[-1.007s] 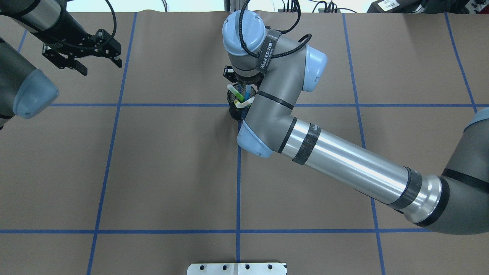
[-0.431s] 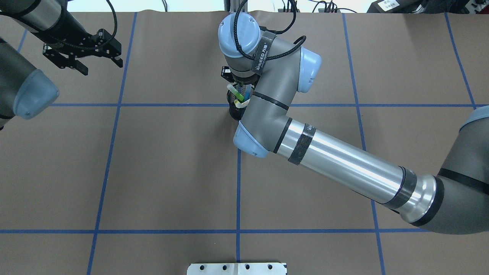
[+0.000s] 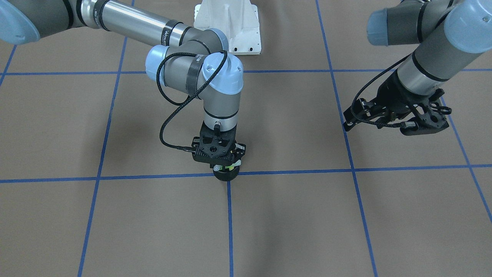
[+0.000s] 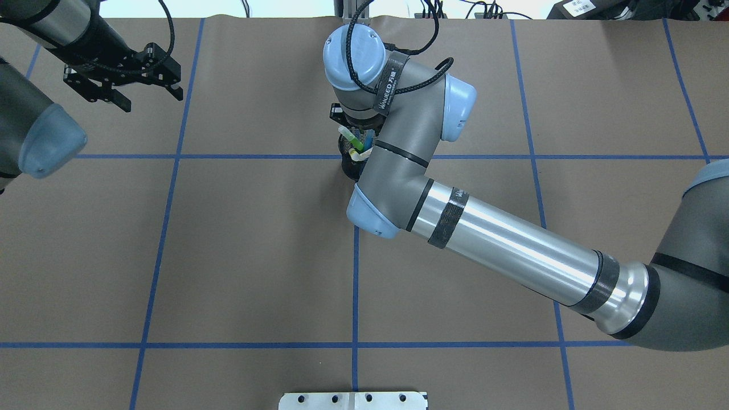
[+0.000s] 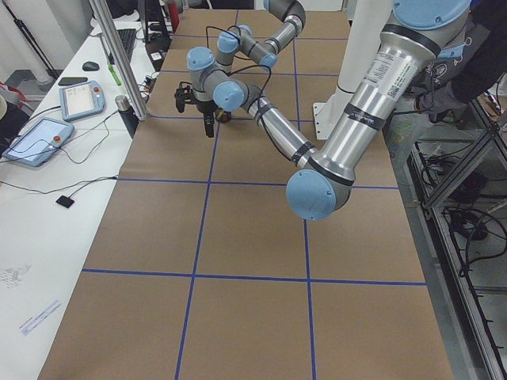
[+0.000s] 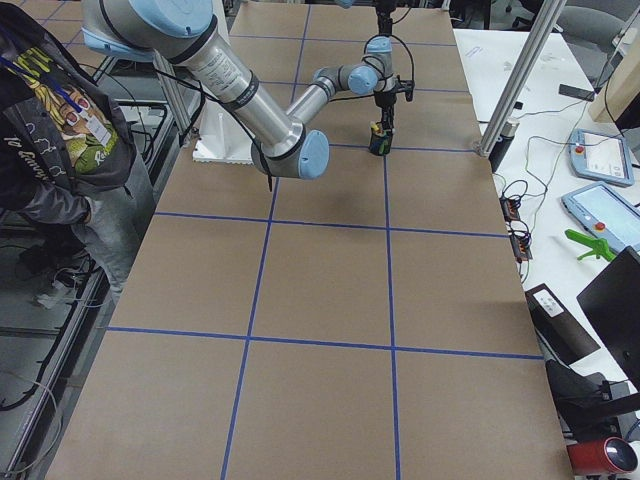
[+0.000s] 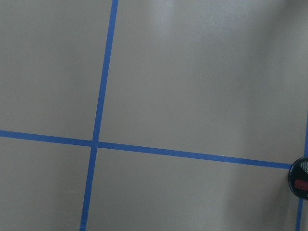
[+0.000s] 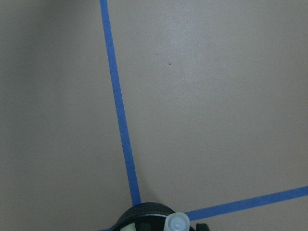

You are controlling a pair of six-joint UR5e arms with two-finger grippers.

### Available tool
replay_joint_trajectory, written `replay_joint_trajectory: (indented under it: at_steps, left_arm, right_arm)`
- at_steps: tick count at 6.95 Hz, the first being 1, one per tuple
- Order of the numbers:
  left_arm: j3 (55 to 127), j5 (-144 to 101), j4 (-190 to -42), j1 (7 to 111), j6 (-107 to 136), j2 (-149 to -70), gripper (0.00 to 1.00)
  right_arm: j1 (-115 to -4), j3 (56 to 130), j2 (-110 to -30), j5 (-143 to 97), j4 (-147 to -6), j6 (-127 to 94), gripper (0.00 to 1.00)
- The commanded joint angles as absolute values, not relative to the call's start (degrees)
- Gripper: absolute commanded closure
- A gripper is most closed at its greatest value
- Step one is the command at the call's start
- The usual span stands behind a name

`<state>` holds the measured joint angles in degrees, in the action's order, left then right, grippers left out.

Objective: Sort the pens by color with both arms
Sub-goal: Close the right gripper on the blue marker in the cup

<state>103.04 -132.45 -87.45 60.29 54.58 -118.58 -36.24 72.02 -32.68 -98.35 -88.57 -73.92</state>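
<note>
Several pens [image 4: 352, 138] stand in the black mesh cup [image 4: 348, 166] on the tape crossing in the middle of the bench [image 4: 250, 250]. Your right pincer [image 3: 223, 164] hangs directly over them, tips at the cup's mouth. It is partly open, though you cannot tell whether it is closing. Your left pincer [image 4: 151, 101] hovers well apart, fingers spread wide, holding nothing.

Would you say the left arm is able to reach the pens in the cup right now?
Probably not: the right pincer sits right over the cup and pens, blocking access from above, and the left pincer hangs far off.
</note>
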Motion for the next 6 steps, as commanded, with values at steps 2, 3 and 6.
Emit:
replay_joint_trajectory:
  at_steps: [2, 3, 6]
  left_arm:
    - [103.1, -132.5, -87.5, 60.3, 54.6, -118.6, 0.01]
    - [103.1, -132.5, -87.5, 60.3, 54.6, -118.6, 0.01]
    - [103.0, -132.5, -87.4, 60.3, 54.8, -118.8, 0.01]
  right_arm:
    - [-36.2, 72.7, -32.7, -98.6, -88.5, -74.1, 0.77]
    - [-36.2, 72.9, -32.8, -98.8, -88.5, -74.1, 0.79]
    - [-40.4, 75.6, -32.3, -103.0, -90.3, -73.9, 0.8]
